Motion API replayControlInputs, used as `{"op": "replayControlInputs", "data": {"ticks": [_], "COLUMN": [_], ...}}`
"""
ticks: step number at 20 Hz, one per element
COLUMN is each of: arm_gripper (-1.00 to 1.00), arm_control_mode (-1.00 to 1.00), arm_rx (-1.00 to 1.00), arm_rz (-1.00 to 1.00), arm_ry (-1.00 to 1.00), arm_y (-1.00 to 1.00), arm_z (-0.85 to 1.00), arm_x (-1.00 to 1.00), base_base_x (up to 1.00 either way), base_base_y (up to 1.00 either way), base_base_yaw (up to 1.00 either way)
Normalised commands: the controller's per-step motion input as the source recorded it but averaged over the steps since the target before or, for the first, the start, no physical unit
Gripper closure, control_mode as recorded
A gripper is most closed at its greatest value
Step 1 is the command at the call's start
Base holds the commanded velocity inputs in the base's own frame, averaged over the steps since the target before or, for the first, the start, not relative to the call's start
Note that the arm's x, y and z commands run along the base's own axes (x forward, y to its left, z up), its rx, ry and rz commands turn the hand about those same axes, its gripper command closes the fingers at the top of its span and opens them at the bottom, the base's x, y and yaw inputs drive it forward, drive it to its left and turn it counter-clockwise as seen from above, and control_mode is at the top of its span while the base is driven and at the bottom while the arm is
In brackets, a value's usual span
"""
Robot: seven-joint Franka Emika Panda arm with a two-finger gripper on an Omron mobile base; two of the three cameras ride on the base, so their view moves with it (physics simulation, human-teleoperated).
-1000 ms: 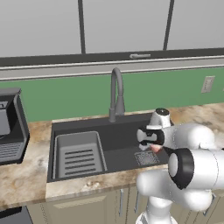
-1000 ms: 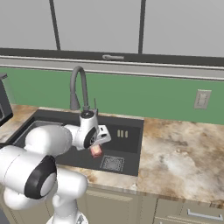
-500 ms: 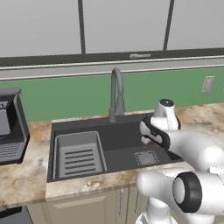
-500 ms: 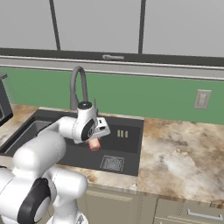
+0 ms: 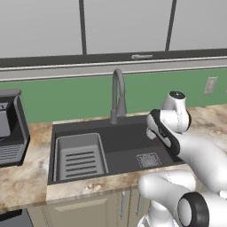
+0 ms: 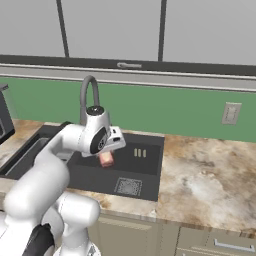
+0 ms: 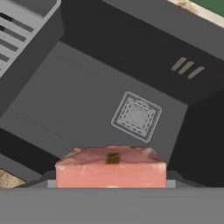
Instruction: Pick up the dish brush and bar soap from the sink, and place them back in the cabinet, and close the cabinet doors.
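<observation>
The bar soap, a pinkish block, sits clamped in my gripper, which is shut on it. It hangs a little above the floor of the dark sink, between the faucet and the square drain grate. In the hand view the soap lies at the bottom, with the drain grate on the sink floor beyond it and the ribbed tray insert at top left. In the left base view my arm covers the hand over the sink. The dish brush is out of view; cabinet doors show below the counter.
The grey tray insert fills the sink's left half. A dark appliance stands on the counter to the left. Marbled counter runs to the right under a wall outlet. Light-grey wall cabinets hang overhead.
The hand has risen a little with the soap still held. The arm's elbow has dropped lower and back, away from the sink.
</observation>
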Motion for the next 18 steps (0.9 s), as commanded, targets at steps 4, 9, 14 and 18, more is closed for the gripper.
{"op": "replayControlInputs", "data": {"ticks": [4,9,14,18], "arm_gripper": [1.00,1.00,1.00,1.00], "arm_control_mode": [-1.00,-1.00,-1.00,-1.00], "arm_rx": [0.02,0.01,0.00,0.00], "arm_rz": [-0.05,-0.09,-0.12,-0.13], "arm_ry": [0.00,0.00,0.00,0.00], "arm_y": [0.00,0.00,0.00,0.00], "arm_z": [0.51,0.46,0.44,0.41], "arm_x": [-0.13,-0.14,-0.09,-0.06], "base_base_x": [0.00,0.00,0.00,0.00], "base_base_y": [0.00,0.00,0.00,0.00], "base_base_yaw": [0.00,0.00,0.00,0.00]}}
